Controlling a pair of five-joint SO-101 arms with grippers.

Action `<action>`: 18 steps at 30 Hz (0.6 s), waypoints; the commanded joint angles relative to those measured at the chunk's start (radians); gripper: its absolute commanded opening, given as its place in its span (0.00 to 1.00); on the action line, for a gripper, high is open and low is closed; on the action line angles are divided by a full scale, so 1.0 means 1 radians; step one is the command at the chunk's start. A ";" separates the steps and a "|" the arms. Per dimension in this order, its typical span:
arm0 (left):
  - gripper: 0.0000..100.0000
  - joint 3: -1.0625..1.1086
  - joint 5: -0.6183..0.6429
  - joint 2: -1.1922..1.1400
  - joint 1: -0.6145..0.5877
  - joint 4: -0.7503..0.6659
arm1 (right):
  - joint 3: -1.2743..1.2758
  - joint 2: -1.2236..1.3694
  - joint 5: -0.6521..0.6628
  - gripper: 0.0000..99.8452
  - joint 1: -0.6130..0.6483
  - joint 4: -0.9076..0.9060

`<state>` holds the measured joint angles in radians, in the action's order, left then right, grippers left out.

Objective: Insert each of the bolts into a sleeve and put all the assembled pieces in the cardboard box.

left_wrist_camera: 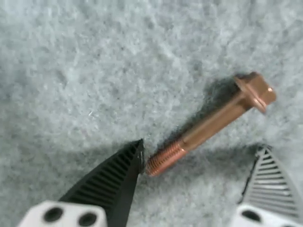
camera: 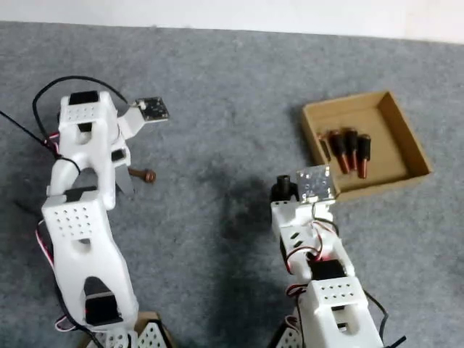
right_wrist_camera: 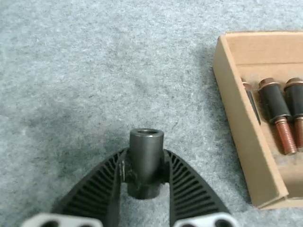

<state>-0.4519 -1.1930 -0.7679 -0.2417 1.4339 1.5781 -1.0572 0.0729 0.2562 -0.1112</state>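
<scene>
A copper bolt (left_wrist_camera: 208, 124) lies flat on the grey carpet, and it shows beside the left arm as the bolt (camera: 144, 175). My left gripper (left_wrist_camera: 201, 158) is open just above it, the threaded end between its two fingers, close to the dark finger (left_wrist_camera: 118, 177). My right gripper (right_wrist_camera: 144, 172) is shut on a black sleeve (right_wrist_camera: 146, 158), held upright with its open bore up, above the carpet near the cardboard box (camera: 395, 125). Several assembled bolt-and-sleeve pieces (camera: 349, 151) lie in the box, also seen as the pieces (right_wrist_camera: 279, 113).
The box wall (right_wrist_camera: 236, 118) stands close to the right gripper's side. Grey carpet (camera: 217, 109) spreads between and beyond the two arms. Cables loop off the left arm (camera: 51, 94).
</scene>
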 commanded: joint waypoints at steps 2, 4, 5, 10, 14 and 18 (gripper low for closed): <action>0.33 -0.061 -0.006 -0.008 0.073 0.029 | -0.012 -0.025 0.012 0.00 -0.012 0.035; 0.33 -0.047 -0.006 -0.008 0.094 0.029 | -0.012 -0.025 0.012 0.00 -0.012 0.035; 0.33 -0.044 -0.006 -0.008 0.104 0.029 | -0.012 -0.025 0.012 0.00 -0.012 0.035; 0.28 -0.047 -0.008 -0.005 0.140 0.052 | -0.012 -0.025 0.012 0.00 -0.012 0.035; 0.28 -0.047 -0.008 -0.005 0.174 0.089 | -0.012 -0.025 0.012 0.00 -0.012 0.035; 0.28 -0.047 -0.008 -0.007 0.182 0.084 | -0.012 -0.025 0.012 0.00 -0.012 0.035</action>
<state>-0.4795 -1.1930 -0.7756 -0.1097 1.4968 1.5781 -1.0572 0.0729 0.2562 -0.1112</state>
